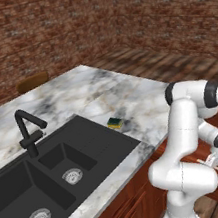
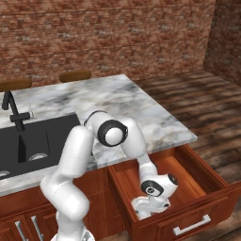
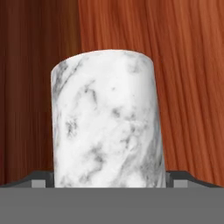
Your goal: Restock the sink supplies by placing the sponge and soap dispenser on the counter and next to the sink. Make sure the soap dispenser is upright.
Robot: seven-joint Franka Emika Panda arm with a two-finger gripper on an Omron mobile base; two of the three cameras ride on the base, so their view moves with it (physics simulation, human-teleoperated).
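Observation:
The soap dispenser (image 3: 105, 122), a white marbled cylinder, lies in the open drawer and its body sits between my fingertips. My gripper (image 3: 110, 177) is closed around it, one dark fingertip (image 3: 43, 177) against each side. From the right base view, the gripper (image 2: 151, 203) is down inside the drawer, with the pale dispenser (image 2: 139, 207) under it. The sponge (image 1: 115, 122), green over yellow, lies flat on the marble counter (image 1: 88, 92) just right of the black sink (image 1: 47, 178). The dispenser's pump top is hidden.
The wooden drawer (image 2: 188, 186) stands pulled out below the counter's right end, with its walls close around the hand. The black faucet (image 1: 27, 131) rises behind the sink. Two chair backs (image 2: 74, 75) show beyond the counter. A brick wall is behind.

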